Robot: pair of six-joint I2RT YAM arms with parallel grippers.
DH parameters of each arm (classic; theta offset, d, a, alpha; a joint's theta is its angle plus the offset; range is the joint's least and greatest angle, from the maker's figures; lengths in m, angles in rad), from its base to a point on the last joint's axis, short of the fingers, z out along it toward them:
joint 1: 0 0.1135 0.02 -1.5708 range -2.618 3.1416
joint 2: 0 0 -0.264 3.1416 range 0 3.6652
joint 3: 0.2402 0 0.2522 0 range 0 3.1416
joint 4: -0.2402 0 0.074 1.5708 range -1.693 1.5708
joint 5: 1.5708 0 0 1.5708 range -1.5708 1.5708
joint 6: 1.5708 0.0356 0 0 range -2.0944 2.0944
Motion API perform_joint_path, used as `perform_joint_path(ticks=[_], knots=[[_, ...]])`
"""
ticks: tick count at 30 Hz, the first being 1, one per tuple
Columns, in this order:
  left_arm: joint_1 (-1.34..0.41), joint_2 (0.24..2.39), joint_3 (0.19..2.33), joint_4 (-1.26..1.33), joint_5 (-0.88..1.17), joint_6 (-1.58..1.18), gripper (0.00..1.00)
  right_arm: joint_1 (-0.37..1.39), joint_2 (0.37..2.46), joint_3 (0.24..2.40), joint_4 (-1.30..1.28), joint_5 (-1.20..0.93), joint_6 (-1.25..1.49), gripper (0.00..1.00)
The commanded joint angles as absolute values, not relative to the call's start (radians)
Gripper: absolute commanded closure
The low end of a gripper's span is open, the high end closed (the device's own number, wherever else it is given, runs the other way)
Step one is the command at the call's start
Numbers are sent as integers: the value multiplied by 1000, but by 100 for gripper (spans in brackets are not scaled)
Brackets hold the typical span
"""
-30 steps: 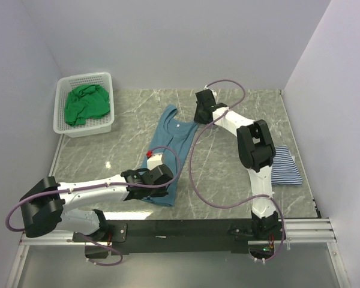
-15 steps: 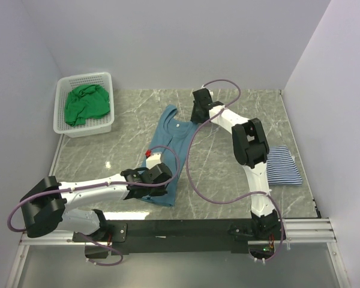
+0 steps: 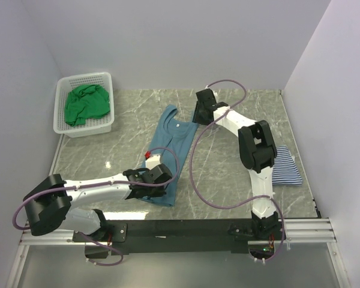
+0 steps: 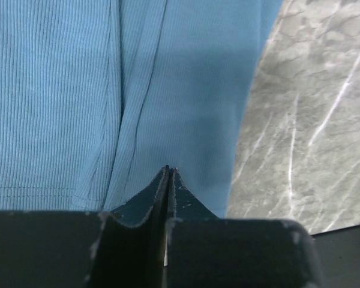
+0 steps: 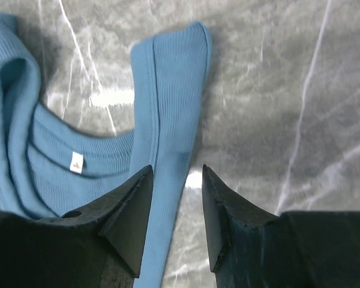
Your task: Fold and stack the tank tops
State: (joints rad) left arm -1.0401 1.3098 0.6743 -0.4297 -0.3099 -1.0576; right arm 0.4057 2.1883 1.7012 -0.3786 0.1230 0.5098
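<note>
Now: two arms at opposite ends of a teal tank top

Seen from above, a grey marbled table (image 3: 120, 144) carries three tops. The teal tank top (image 3: 171, 144) lies flat in the middle of the table, with its neck towards the far edge and its hem towards the near edge.

The left gripper (image 4: 169, 174) is low at the hem end, close to the cloth's right side. Its jaws are pressed together, and a raised crease in the ribbed cloth runs past to the left of the tips, and nothing looks caught between them.

The right gripper (image 5: 177, 171) reaches across to the neck end. Its jaws stand apart, the left one over the right shoulder strap (image 5: 174, 90) and the right one just beyond its outer edge. The strap lies flat on the table below them. A small white label (image 5: 76, 162) shows inside the neckline.

The navy-and-white striped tank top (image 3: 285, 168) lies folded by the table's right edge, partly hidden behind the right arm. It is well apart from the teal one.

The bright green tank top (image 3: 84, 105) sits crumpled inside a white lattice basket (image 3: 87, 128) at the far left corner.
</note>
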Motion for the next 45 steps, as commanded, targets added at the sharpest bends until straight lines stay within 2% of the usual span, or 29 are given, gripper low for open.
perform_joint_path(ticks=[1, 15, 18, 19, 22, 24, 27, 45], knots=[[-1035, 1328, 670, -410, -302, -1037, 94, 402, 2126, 1658, -356, 98, 541, 54], [-1037, 1408, 670, -419, -314, -1052, 99, 423, 2183, 1621, -316, 3, 578, 57], [-1037, 1410, 669, -423, -321, -1055, 99, 422, 2194, 1620, -313, 3, 586, 64], [-1037, 1413, 669, -428, -322, -1057, 100, 422, 2195, 1620, -311, 3, 584, 73], [-1035, 1414, 666, -439, -330, -1057, 99, 417, 2204, 1638, -334, 24, 575, 87], [-1037, 1411, 661, -437, -325, -1055, 99, 413, 2206, 1655, -356, 38, 572, 93], [-1037, 1405, 657, -433, -316, -1049, 100, 394, 2200, 1674, -374, 63, 554, 97], [-1034, 1371, 661, -345, -222, -988, 99, 342, 2292, 1879, -518, 152, 454, 99]])
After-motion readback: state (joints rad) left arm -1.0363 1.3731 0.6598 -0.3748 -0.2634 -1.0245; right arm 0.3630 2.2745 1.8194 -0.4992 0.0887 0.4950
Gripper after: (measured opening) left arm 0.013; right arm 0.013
